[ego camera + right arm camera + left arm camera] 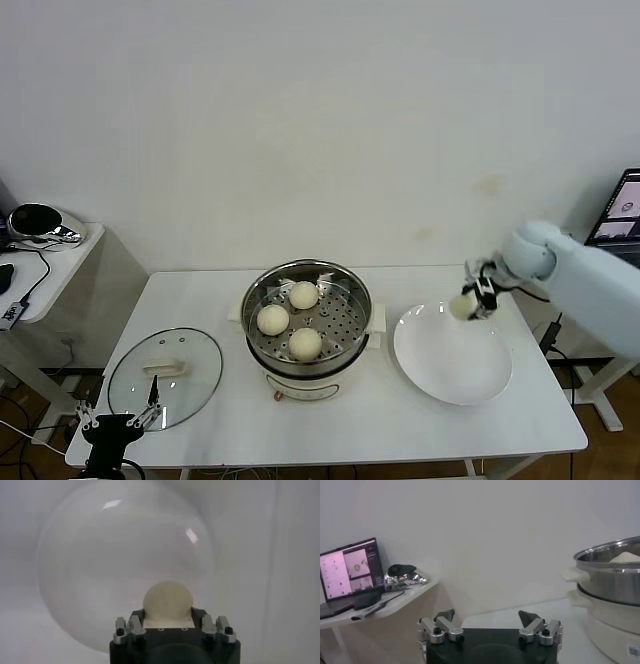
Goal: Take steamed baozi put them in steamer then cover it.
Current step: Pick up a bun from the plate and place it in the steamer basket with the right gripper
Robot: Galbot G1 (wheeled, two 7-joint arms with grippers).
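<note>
Baozi [304, 295]: three in steamer [352, 340], one gripped.

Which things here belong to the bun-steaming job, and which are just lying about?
Job: three buns in the steamer; fourth bun held in the right end effector above the plate; glass lid.
Lying about: laptop; side table; shiny object on it.

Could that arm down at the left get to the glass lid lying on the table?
Probably yes. The left gripper hangs open at the table's near left corner, right at the near edge of the glass lid, whose cream handle faces up. Nothing lies between them; the steamer stands off to the side.
</note>
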